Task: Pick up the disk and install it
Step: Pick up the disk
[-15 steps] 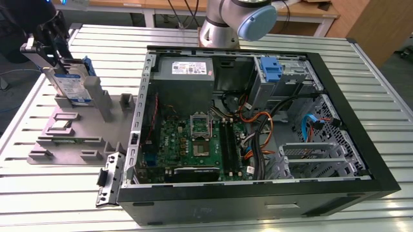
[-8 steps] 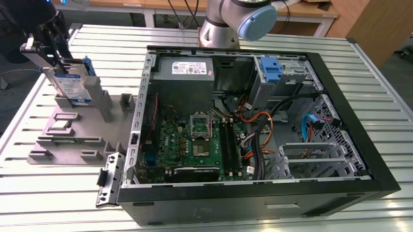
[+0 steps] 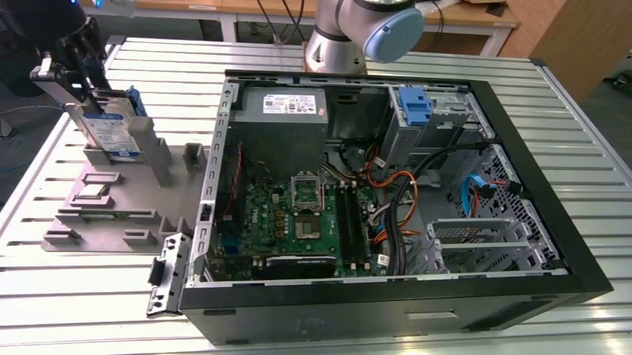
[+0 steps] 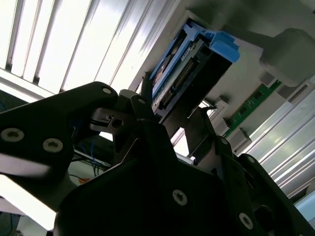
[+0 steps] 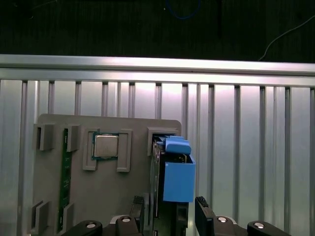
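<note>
Exterior view: disk [image 3: 106, 126] stands on edge in a slot of the grey tray [image 3: 129, 194], at the exterior view's left, well apart from the open case [image 3: 395, 314]. Tool [image 3: 77, 74] hangs right over the disk's upper end. Its dark body merges with the dark background, so the tips are hard to pick out there. Arm [image 3: 351, 29] is cut off by the frame edge. Disk label shows white and blue, with its lower part hidden behind the slot posts.

First wrist view: disk [image 5: 177, 172] seen edge-on (blue bracket toward the camera, label face hidden). Tool [image 5: 170, 209] straddles it, fingers [image 5: 204, 212] spread, one on each side, their bases cut off by the frame. A thin gap seems to show at one finger; contact at the other cannot be told. Chip [image 5: 106, 146] sits in a tray pocket just beside the disk slot. Green memory stick [image 5: 64, 172] lies further along, partly sunk in its groove.

Second wrist view: black body of the tool [image 4: 174, 115] blocks much of the scene. Disk [image 4: 192, 64] lies beyond it, connector edge showing, its near end between the fingertips.

Slatted counter [image 3: 79, 318] carries tray and case. Inside the case are the motherboard [image 3: 296, 222], power supply [image 3: 286, 105] and blue caddy [image 3: 417, 107]. Cables hide the floor beside the board.
</note>
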`<action>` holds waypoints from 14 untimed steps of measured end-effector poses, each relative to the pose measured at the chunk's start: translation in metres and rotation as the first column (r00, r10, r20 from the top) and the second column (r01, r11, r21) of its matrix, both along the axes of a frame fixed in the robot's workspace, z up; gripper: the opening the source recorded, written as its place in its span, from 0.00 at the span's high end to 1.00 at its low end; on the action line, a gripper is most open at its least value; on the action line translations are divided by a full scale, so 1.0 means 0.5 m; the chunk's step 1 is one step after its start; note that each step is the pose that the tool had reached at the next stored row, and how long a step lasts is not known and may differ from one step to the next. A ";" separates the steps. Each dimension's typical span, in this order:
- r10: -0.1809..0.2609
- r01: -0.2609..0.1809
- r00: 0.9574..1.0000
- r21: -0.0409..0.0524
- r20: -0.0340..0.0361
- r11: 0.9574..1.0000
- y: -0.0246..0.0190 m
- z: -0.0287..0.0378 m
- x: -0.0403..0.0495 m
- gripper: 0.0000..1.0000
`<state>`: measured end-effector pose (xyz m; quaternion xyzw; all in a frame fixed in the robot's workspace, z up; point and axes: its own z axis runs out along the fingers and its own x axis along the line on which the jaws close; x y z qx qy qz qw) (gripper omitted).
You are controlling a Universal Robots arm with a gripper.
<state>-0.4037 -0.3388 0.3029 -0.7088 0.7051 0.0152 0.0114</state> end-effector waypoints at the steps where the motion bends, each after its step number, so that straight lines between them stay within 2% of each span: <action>1: 0.000 0.000 1.000 0.000 0.000 1.000 0.0000 0.000 0.000 0.47; 14: 0.000 0.000 1.000 0.000 0.000 1.000 0.0001 0.000 0.000 0.47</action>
